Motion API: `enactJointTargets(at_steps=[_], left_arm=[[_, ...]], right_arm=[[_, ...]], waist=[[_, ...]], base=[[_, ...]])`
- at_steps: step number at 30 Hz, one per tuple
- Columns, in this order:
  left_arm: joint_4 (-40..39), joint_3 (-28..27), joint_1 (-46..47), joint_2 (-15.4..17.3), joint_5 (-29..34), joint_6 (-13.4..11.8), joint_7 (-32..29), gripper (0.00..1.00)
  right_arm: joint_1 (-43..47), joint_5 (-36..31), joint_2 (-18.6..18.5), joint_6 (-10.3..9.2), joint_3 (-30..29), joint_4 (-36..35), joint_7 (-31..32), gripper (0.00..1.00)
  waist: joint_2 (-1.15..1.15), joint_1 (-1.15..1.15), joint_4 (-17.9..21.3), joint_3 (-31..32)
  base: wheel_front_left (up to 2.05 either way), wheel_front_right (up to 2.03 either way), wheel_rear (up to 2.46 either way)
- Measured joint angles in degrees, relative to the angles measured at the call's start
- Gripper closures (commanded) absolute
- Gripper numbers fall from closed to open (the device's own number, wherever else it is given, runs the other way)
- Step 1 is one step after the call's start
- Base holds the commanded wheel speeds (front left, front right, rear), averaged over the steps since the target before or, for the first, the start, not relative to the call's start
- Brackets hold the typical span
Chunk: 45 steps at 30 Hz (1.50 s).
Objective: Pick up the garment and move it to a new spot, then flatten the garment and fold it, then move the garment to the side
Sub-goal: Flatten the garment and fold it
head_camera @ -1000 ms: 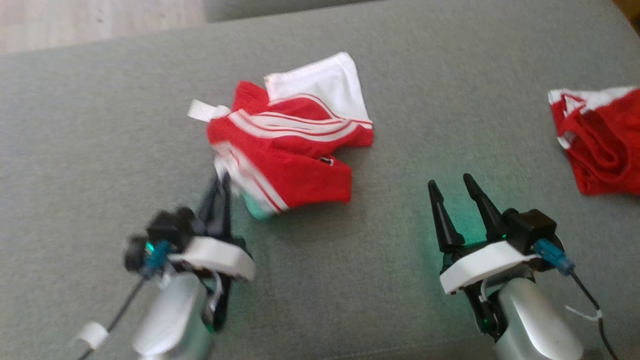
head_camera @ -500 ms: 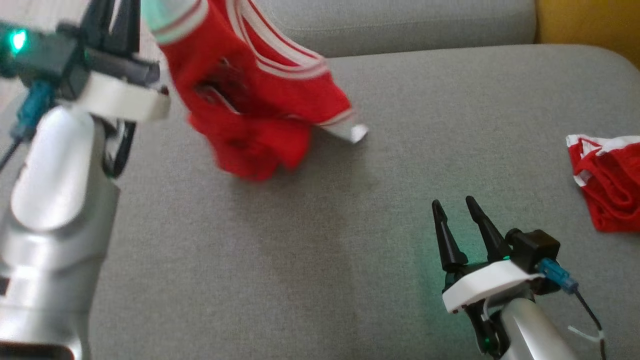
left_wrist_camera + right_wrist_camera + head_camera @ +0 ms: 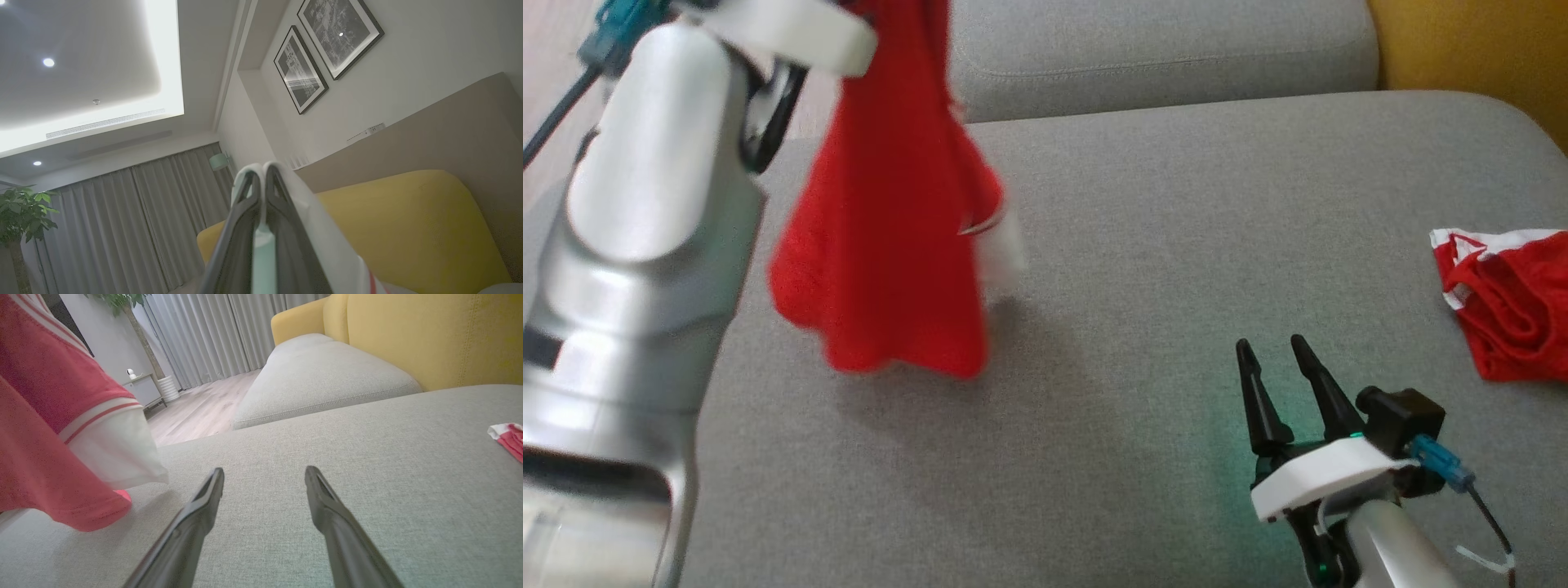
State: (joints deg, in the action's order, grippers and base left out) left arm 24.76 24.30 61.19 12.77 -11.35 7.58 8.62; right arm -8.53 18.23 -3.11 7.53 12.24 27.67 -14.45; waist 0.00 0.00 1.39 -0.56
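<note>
Item: we record 1 garment [image 3: 882, 245], soft red knit cloth with white bands, thin red stripes, a white panel and a pale mint edge.
Shape of item: it hangs in a long loose drape, narrow at the top and flaring to a wavy red hem; the white panel shows at its right side.
Position of item: it hangs over the left part of the grey seat cushion [image 3: 1176, 245]. In the right wrist view its hem comes down to the cushion, and we cannot tell whether it touches.
Left gripper [image 3: 262, 173]: the 2 dark fingers are pressed together and pinch the mint and white edge of the garment between them, with white cloth lying over the right finger.
Item relative to left gripper: the cloth falls from the raised gripper, just beside the silver left forearm [image 3: 645, 245].
Right gripper [image 3: 1270, 345]: the 2 tapered black fingers stand spread apart and hold nothing. It sits low over the cushion, well apart from the garment and to its right.
Surface: the cushion is grey woven fabric with a fine grain, a rounded edge and a stitched seam.
Also present: a 2nd red and white cloth [image 3: 1503, 302] lies crumpled at the cushion's right side.
Backdrop: a yellow upholstered sofa back [image 3: 429, 335], smooth and padded.
</note>
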Motion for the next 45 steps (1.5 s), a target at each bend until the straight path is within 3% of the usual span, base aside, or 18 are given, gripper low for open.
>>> enactJointTargets(at_steps=[2,5,11,19,20,21,24,29,35,45], left_arm=[[1.74,-0.12,1.51,-1.45,-0.71,-0.62,-0.08,1.0],[4.94,-2.14,3.89,-2.89,-1.46,-3.7,0.03,1.0],[13.16,-7.36,4.74,-2.37,-4.08,-8.47,1.08,1.0],[27.38,-13.28,-16.03,1.32,-9.39,-11.12,4.26,1.0],[28.65,-13.58,-18.87,1.23,-9.72,-11.12,4.68,0.23],[29.5,-14.18,-21.42,0.98,-10.42,-11.14,5.03,0.0],[28.98,-15.89,-27.15,0.15,-10.92,-11.21,5.58,0.0],[17.64,-19.39,-34.94,-3.24,-8.77,-11.78,5.67,0.0],[9.54,-21.08,-44.3,-8.09,-4.47,-9.89,5.68,0.0],[3.68,-22.4,-45.52,-10.32,-2.4,-7.04,5.78,0.0]], right_arm=[[-0.05,0.48,0.0,0.0,-0.07,-0.26,0.0,0.0],[-0.18,0.89,0.01,0.0,-0.13,-0.53,0.0,0.0],[-0.37,1.26,0.02,0.0,-0.97,-0.76,0.0,0.0],[-1.6,1.33,0.03,0.0,-0.45,-0.48,0.0,0.0],[-2.04,1.26,0.03,0.0,0.16,-0.48,0.0,0.0],[-2.44,1.24,0.03,0.0,0.8,-0.44,0.0,0.0],[-2.86,0.92,0.03,0.0,3.11,-0.31,0.0,0.0],[-2.98,0.94,0.03,0.0,9.04,0.25,0.0,0.0],[-6.58,2.9,-0.03,0.0,18.45,3.58,0.0,0.0],[-14.1,5.83,-0.12,0.0,26.38,10.53,0.0,0.0]], waist=[[0.0,0.0,0.1,-0.35],[0.0,0.01,0.22,-1.35],[0.0,0.01,0.12,-3.32],[0.0,0.01,-0.08,-5.11],[0.0,0.01,-0.13,-5.33],[0.0,0.01,-0.2,-5.55],[0.0,0.01,-0.8,-6.0],[0.0,0.0,-2.54,-6.42],[0.0,0.0,-5.71,-7.06],[0.0,0.0,-11.23,-9.46]], base=[[0.0,0.0,0.0],[0.0,0.0,0.0],[0.0,0.0,0.0],[0.0,0.0,0.0],[0.0,0.0,0.0],[0.0,0.0,0.0],[0.0,0.0,0.0],[0.0,0.0,0.0],[0.0,0.0,0.0],[0.0,0.0,0.0]])
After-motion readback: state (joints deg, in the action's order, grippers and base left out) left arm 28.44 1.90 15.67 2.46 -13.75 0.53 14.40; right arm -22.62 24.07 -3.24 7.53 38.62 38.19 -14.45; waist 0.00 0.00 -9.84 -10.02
